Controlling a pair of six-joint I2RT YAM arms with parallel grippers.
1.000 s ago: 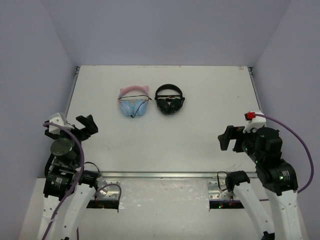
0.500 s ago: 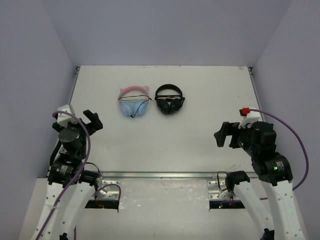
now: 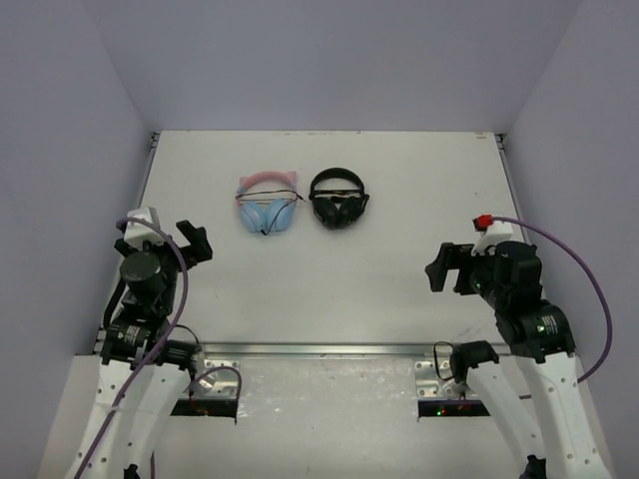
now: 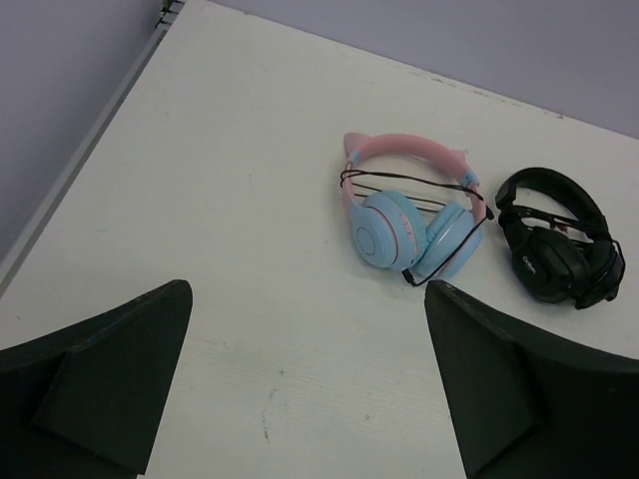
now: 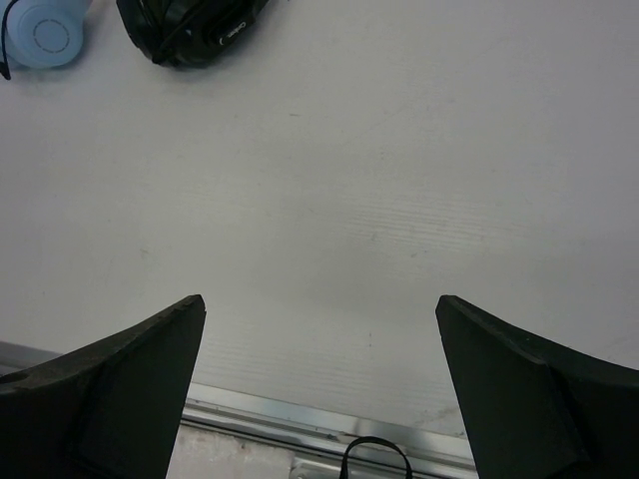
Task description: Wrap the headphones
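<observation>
The headphones [image 3: 267, 204] lie flat at the back middle of the table, blue earcups below a pink headband with small ears, a thin dark cable looped round them. The left wrist view shows them [image 4: 409, 208] ahead and slightly right of my left gripper [image 4: 310, 299], whose jaws stand wide apart with nothing between. In the top view my left gripper [image 3: 193, 242] hovers at the left side, well short of them. My right gripper [image 3: 441, 269] is open at the right side, far from them; only one blue earcup [image 5: 40, 32] shows at its view's top left corner.
All-black headphones [image 3: 338, 199] lie just right of the blue pair, almost touching; they also show in the left wrist view [image 4: 559, 238] and the right wrist view [image 5: 190, 22]. A metal rail [image 3: 319, 350] runs along the table's near edge. Grey walls enclose three sides.
Both arms have shifted inward and down a little: the left gripper moved right, the right gripper moved slightly left. The headphones have not moved.
</observation>
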